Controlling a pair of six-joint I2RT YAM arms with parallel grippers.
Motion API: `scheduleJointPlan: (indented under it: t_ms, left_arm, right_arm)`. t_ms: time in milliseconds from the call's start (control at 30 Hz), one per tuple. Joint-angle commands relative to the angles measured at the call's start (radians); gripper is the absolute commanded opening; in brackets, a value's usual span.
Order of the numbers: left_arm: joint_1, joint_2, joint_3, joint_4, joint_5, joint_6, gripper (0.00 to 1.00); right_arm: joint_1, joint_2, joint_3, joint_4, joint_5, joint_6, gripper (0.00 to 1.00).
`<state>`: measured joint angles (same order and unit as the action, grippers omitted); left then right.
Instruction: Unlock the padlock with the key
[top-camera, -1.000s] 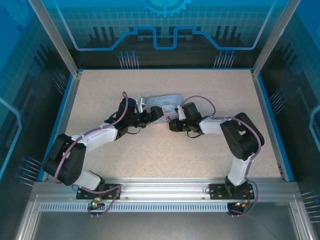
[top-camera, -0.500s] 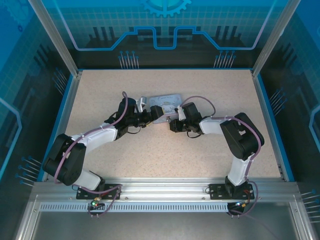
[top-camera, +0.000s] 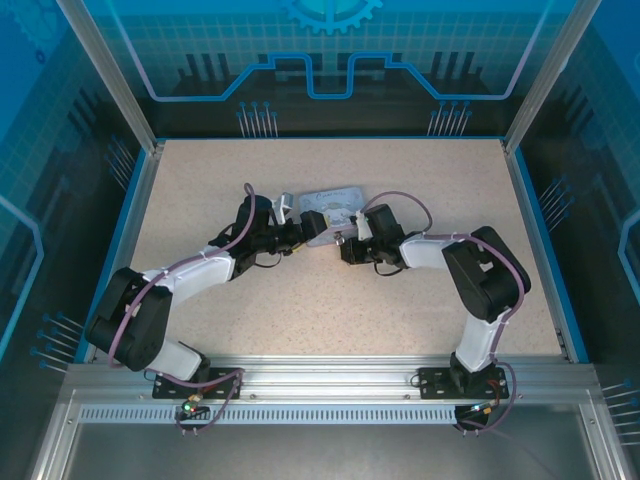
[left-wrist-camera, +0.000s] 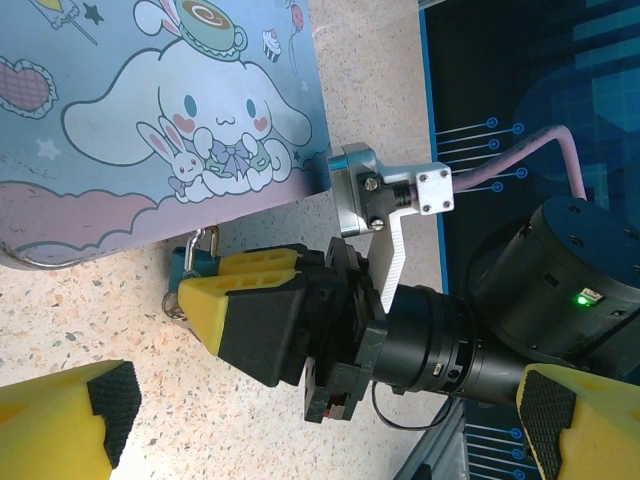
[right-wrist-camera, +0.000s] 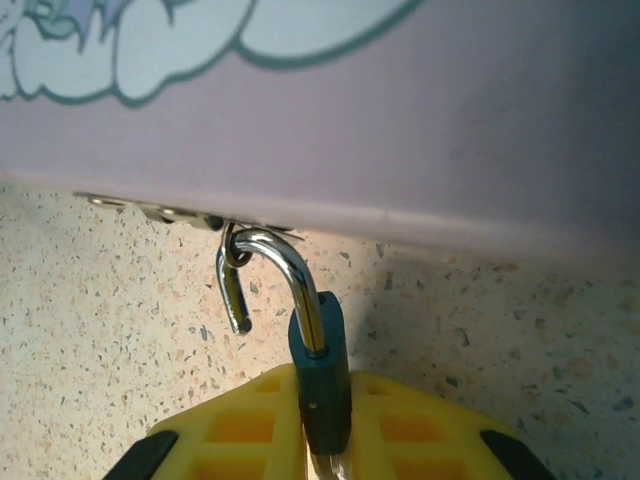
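Observation:
The padlock (right-wrist-camera: 322, 385) has a teal body and a silver shackle. The shackle's free end (right-wrist-camera: 238, 318) is out of the body, and the shackle hangs in a small ring on the light blue cartoon tin (right-wrist-camera: 400, 110). My right gripper (right-wrist-camera: 322, 425) is shut on the padlock's body, one yellow finger (right-wrist-camera: 235, 425) on each side. A silver ring (left-wrist-camera: 174, 302) by the padlock (left-wrist-camera: 193, 262) may belong to the key; its blade is hidden. My left gripper (left-wrist-camera: 320, 420) is open wide, just left of the right gripper (left-wrist-camera: 250, 300).
The tin (top-camera: 325, 205) lies at the table's middle back, with both grippers, left (top-camera: 298, 238) and right (top-camera: 345, 247), meeting at its near edge. The grey block (left-wrist-camera: 352, 190) by the tin's corner is the right arm's wrist camera. Blue walls (top-camera: 545, 230) border the table.
The right gripper's fingers have closed in on the padlock's body. The left arm and the tin have stayed put.

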<state>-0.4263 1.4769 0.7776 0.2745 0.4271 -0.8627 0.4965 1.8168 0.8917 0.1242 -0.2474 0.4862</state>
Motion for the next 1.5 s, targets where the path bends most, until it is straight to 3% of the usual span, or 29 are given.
scheduleJointPlan:
  t_ms: [0,433,633,900,1467]
  left_arm:
    - [0.012,0.006,0.036,0.012,0.015,-0.001,0.99]
    - [0.012,-0.009,0.072,-0.092,-0.070,0.066,0.99]
    - [0.013,0.017,0.197,-0.377,-0.246,0.214,0.99]
    - [0.012,0.083,0.299,-0.557,-0.416,0.351,0.99]
    - [0.012,0.305,0.465,-0.592,-0.524,0.449,0.99]
  right_arm:
    - [-0.004,-0.042,-0.007,-0.005,-0.013,0.020,0.15]
    - [-0.004,-0.044,-0.056,0.025,-0.037,0.091,0.08]
    - [-0.004,-0.038,-0.076,0.056,-0.040,0.147,0.03]
    - [-0.005,-0.024,-0.117,0.122,-0.034,0.237,0.00]
    - [-0.003,-0.027,-0.165,0.174,-0.013,0.313,0.00]
